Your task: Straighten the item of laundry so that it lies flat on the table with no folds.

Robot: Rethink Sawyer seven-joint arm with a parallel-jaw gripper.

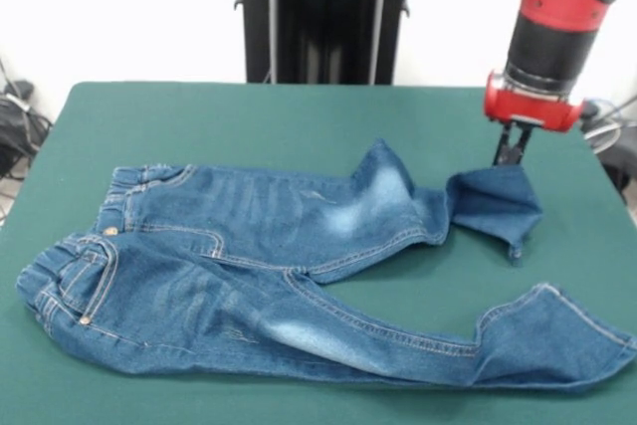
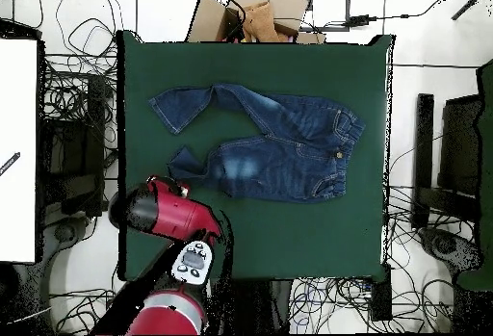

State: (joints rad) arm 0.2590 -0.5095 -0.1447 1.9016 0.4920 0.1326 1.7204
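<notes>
Front view shows soft, floppy jeans [image 1: 259, 266] on the worktop [image 1: 299, 111], one cuff [image 1: 495, 204] folded back. Jaws of the gripper [image 1: 512, 151] look narrow just behind that cuff; grip the cuff hem.

White wall [image 1: 119, 7] behind, tangled black cables [image 2: 72, 91] on pale floor, cardboard boxes [image 2: 252, 10], white panel [image 2: 17, 149] at one side

no text, label, brand, number or sign can be read in either view. the jeans [image 1: 299, 266] show only stitching and rivets, with no legible tag. the arm [image 2: 168, 212] carries a small pale panel near its base, but nothing on it can be made out.
</notes>
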